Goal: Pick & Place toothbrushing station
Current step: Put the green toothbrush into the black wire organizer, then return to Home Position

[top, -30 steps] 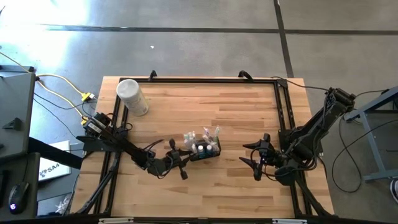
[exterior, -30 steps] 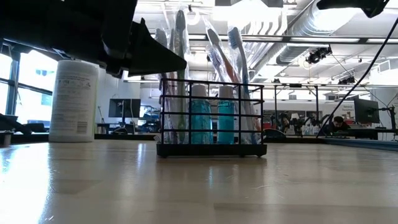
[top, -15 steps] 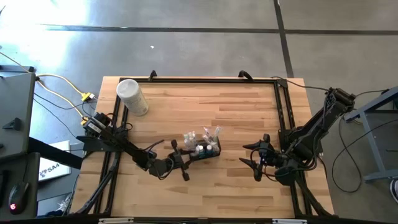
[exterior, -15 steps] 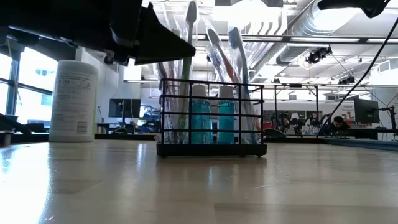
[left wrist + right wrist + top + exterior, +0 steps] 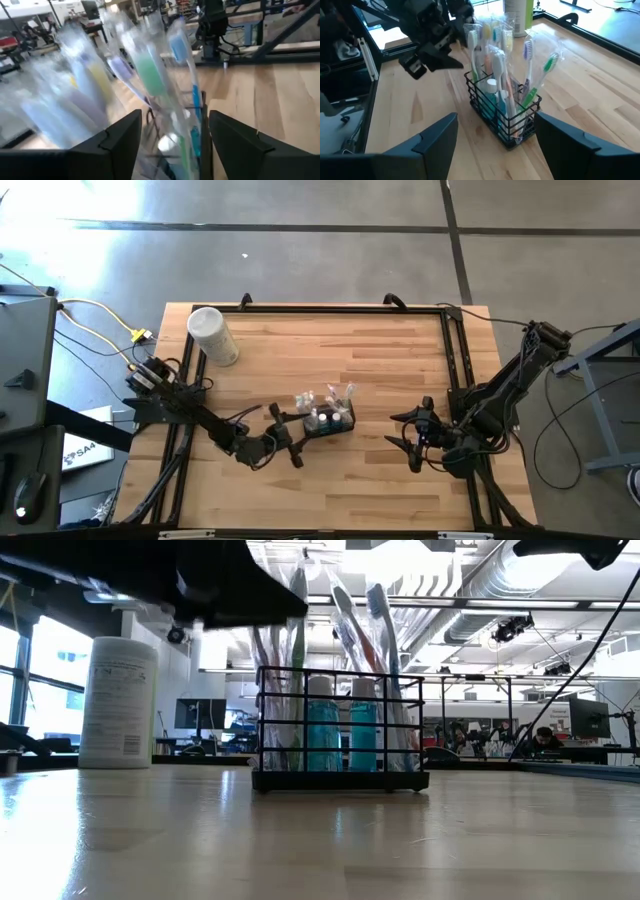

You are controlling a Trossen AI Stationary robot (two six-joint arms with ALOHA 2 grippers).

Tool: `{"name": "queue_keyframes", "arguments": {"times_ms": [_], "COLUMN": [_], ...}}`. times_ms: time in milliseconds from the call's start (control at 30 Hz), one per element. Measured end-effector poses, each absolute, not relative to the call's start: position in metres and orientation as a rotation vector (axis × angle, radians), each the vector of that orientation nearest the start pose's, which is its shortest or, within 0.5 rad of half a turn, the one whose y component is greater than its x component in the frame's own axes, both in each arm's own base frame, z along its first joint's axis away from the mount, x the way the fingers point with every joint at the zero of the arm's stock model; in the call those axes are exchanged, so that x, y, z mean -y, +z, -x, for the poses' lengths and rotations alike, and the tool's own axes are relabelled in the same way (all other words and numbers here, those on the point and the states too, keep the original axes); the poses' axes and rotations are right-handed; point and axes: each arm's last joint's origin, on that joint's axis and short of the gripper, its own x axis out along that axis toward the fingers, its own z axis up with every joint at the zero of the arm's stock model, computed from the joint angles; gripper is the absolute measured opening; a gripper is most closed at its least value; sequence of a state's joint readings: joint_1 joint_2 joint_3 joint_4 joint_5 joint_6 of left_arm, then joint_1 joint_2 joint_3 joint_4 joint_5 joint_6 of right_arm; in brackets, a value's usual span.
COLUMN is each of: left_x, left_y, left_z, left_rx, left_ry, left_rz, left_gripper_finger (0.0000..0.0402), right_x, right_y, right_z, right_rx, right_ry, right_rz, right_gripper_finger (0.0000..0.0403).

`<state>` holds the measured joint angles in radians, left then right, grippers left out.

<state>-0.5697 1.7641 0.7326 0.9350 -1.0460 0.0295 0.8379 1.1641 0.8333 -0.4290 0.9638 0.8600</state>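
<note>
The toothbrushing station (image 5: 327, 420) is standing upright near the middle of the wooden table (image 5: 390, 360), a black wire caddy crowded with wrapped toothbrushes (image 5: 340, 620) and two teal bottles (image 5: 341, 735).

Going from the left, the white canister (image 5: 212, 335) is sitting well apart at the far left corner. The left gripper (image 5: 284, 436) is hovering just beside the station's left end, its fingers (image 5: 117, 137) standing apart with nothing between them and brush wrappers showing in the gap.

The station is probably light and stiff, but top-heavy, since the brushes are rising far above the low basket. The thin wires and crinkly wrappers are likely slippery, so the sturdier hold looks to be the top rim or an end wall, not the brushes.

On the right, the right gripper (image 5: 411, 440) is waiting well clear, fingers wide apart and empty.
</note>
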Motion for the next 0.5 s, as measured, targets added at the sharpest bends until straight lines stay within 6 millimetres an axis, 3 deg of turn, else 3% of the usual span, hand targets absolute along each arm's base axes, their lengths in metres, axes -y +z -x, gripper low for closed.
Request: {"name": "queue_keyframes", "arguments": {"times_ms": [367,500], "left_x": [0.173,0.171], "left_y": [0.230,0.256], "left_z": [-0.258,-0.241], "left_rx": [-0.017,-0.013], "left_ry": [0.468,0.444], "left_rz": [-0.225,-0.319], "left_gripper_finger": [0.0230,0.0212], "right_x": [-0.152,-0.146], "right_y": [0.268,0.288], "right_z": [-0.172,-0.168], "right_rx": [-0.370,-0.335], "right_ry": [-0.291,-0.262], "right_rz": [-0.118,-0.026], "right_gripper_finger": [0.0254,0.0236]}}
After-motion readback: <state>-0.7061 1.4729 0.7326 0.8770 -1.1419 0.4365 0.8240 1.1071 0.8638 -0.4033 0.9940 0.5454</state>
